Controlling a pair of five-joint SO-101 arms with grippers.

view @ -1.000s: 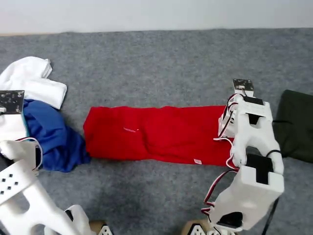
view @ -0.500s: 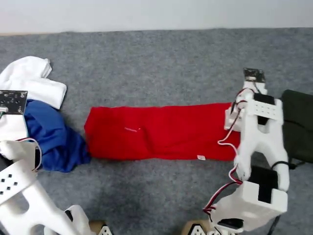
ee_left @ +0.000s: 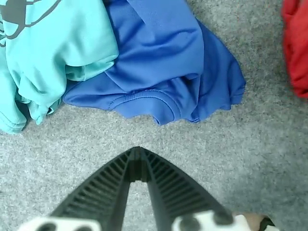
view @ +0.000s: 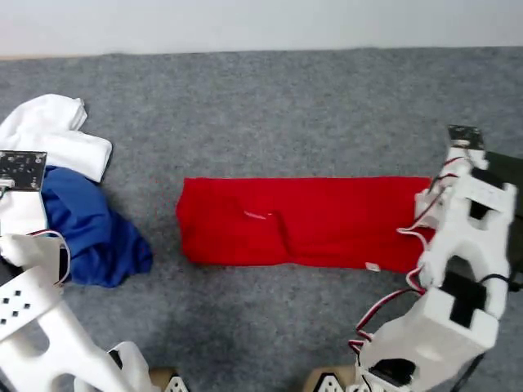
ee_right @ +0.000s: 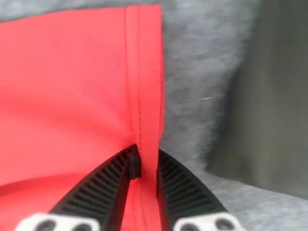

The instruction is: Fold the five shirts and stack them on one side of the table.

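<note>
The right gripper (ee_right: 144, 161) is pinching the hem at one end of the red shirt (view: 302, 222). The shirt is a long flat strip that runs away from this gripper toward the other arm. I think this is the folding step. Next, the held end should go over to the far end. The left gripper (ee_left: 138, 153) is closed on nothing, with the blue shirt (ee_left: 163, 62) just ahead.

Blue shirt (ee_left: 163, 62) (crumpled) beside teal shirt (ee_left: 53, 53)
</note>
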